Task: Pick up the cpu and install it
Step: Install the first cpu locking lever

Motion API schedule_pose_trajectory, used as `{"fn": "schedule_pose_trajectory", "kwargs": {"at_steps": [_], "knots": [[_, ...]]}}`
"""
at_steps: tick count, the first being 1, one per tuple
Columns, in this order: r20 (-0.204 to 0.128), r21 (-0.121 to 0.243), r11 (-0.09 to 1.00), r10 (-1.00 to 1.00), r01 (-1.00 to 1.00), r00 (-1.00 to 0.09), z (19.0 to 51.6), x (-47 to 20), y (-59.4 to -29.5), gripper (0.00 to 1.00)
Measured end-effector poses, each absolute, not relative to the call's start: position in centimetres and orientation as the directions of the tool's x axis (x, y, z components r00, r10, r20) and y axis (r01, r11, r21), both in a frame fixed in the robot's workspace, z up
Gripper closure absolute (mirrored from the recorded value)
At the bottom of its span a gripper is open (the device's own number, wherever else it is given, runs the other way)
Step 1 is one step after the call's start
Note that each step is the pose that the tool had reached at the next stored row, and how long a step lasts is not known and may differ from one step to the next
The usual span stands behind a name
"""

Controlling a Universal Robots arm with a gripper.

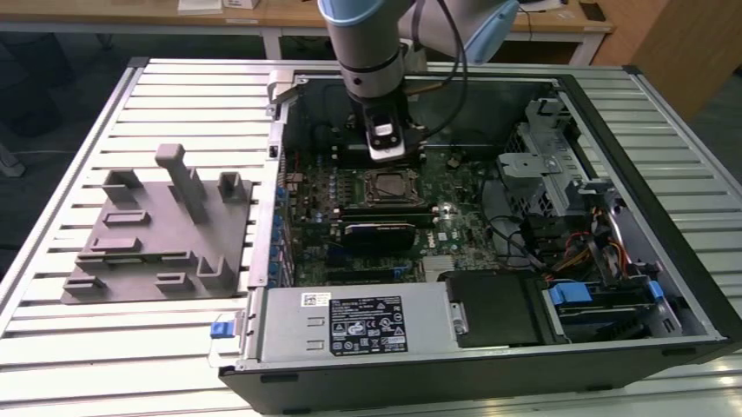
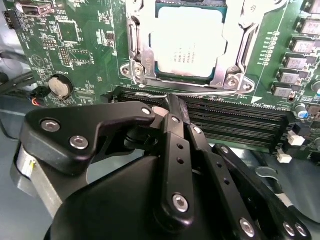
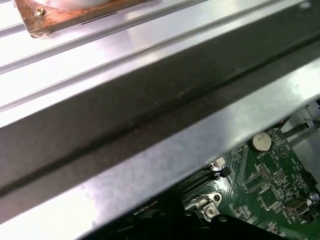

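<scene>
My claw point(image 2: 172, 107) is closed on nothing, just beside the cpu point(image 2: 187, 42) seated in its socket frame point(image 2: 137, 47).

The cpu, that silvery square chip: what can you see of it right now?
The cpu is a flat square chip with a pale silver-grey metal top that bears faint print. It lies level in its socket on the green motherboard, with a bright metal frame around its edges. In the exterior view it shows as a dark-framed square inside the open computer case. The gripper is near it but apart from it.
</scene>
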State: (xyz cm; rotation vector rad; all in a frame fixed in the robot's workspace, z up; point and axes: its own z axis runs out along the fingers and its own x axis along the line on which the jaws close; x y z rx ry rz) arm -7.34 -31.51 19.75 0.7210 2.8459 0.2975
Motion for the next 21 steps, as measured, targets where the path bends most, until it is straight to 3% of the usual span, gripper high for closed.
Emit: {"fn": "schedule_pose_trajectory", "kwargs": {"at_steps": [21], "knots": [[-0.134,0.231,0.9,0.407,0.37,-0.904,19.47,-6.69,-31.74,0.89]]}}
